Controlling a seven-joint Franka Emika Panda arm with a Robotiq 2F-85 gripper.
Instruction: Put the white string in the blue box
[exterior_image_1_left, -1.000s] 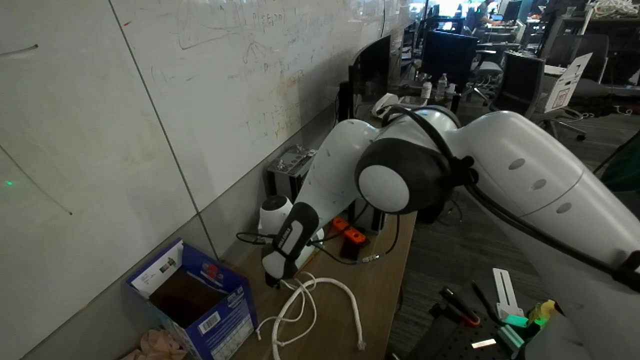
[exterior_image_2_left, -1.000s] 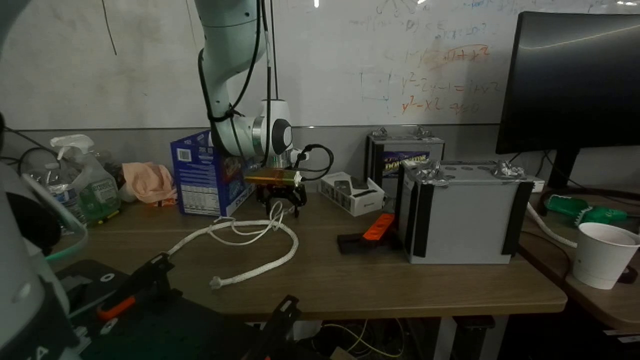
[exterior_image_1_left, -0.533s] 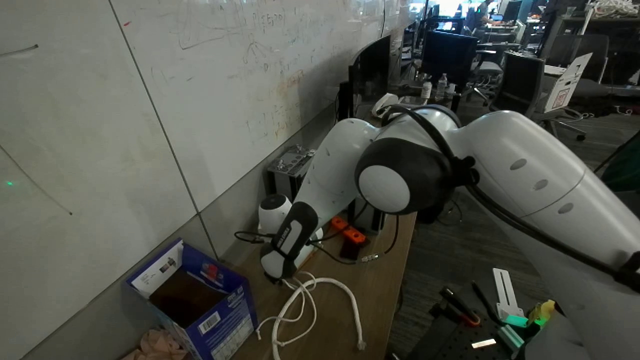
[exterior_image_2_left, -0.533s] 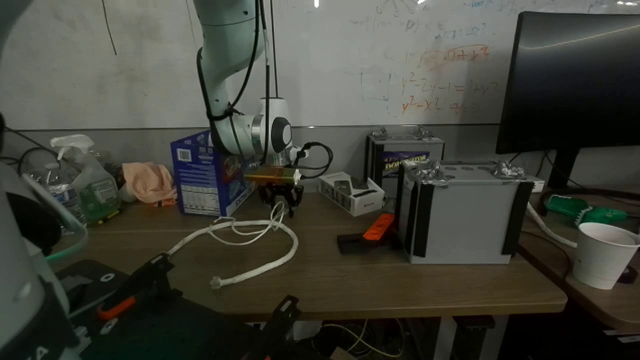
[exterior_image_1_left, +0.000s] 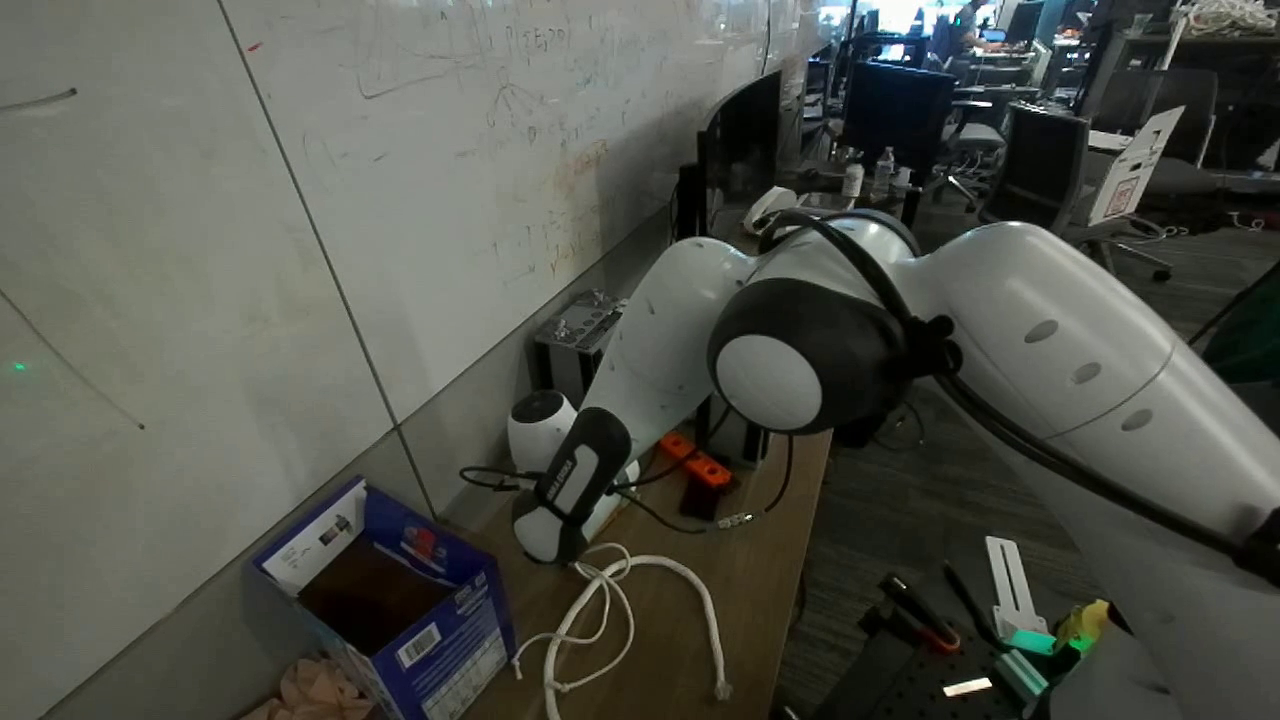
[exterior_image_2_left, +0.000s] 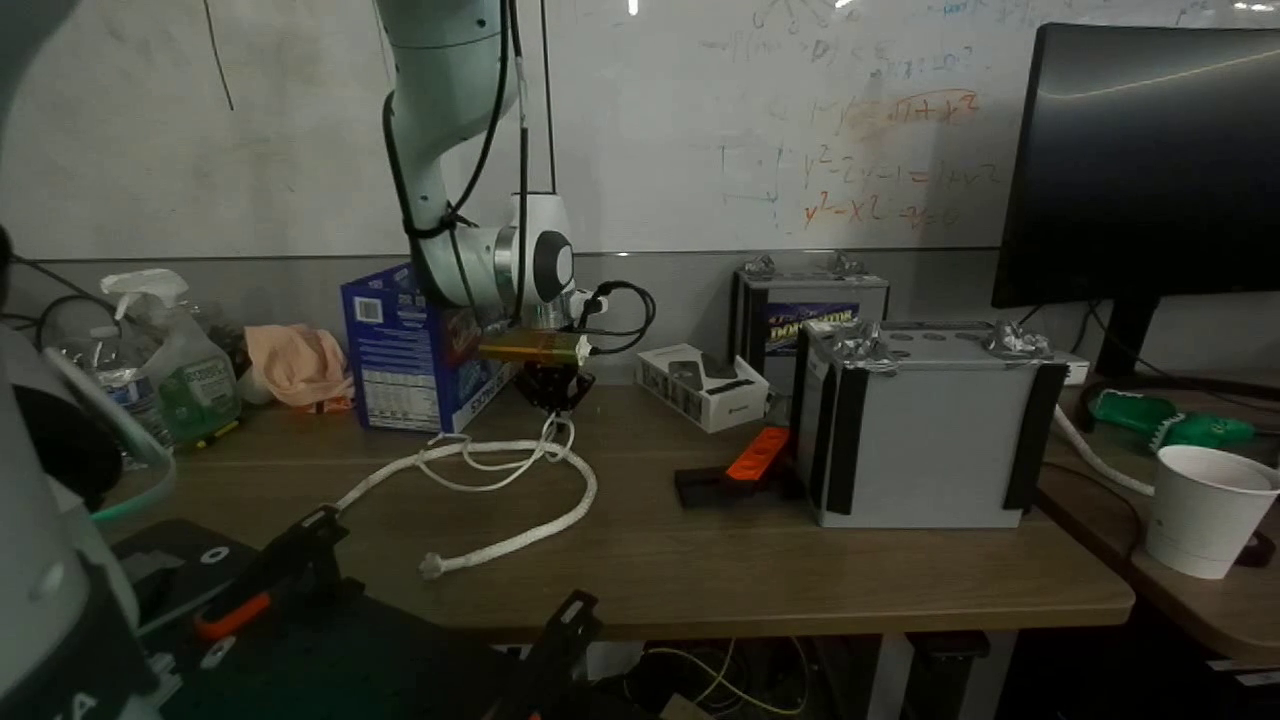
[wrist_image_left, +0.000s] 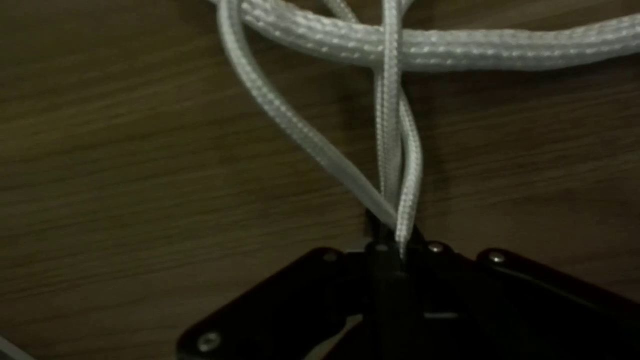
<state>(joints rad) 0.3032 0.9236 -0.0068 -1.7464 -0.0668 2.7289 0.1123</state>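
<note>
The white string (exterior_image_2_left: 508, 545) lies in loose loops on the wooden table, with one thick end curving toward the front edge. Thinner strands rise from it into my gripper (wrist_image_left: 392, 235), whose fingertips are closed together around them in the wrist view. The thick length of the white string (wrist_image_left: 475, 50) crosses the upper part of that view, resting on the wood. Just beside the gripper (exterior_image_2_left: 555, 405) stands the blue box (exterior_image_2_left: 400, 350), its top open and its brown inside showing in an exterior view from above. In that view the arm's wrist hides the fingers.
A small grey-white device box (exterior_image_2_left: 705, 390) sits right of the gripper, with an orange block (exterior_image_2_left: 758, 453) and a large silver case (exterior_image_2_left: 920, 430) farther right. A pink cloth (exterior_image_2_left: 298, 365) and a spray bottle (exterior_image_2_left: 190, 370) are left of the blue box. The whiteboard (exterior_image_1_left: 300, 250) rises behind.
The gripper has gone from open to shut, pinching the thin strands. It has shifted slightly toward the blue box. The string's thick part and the box have stayed put.
</note>
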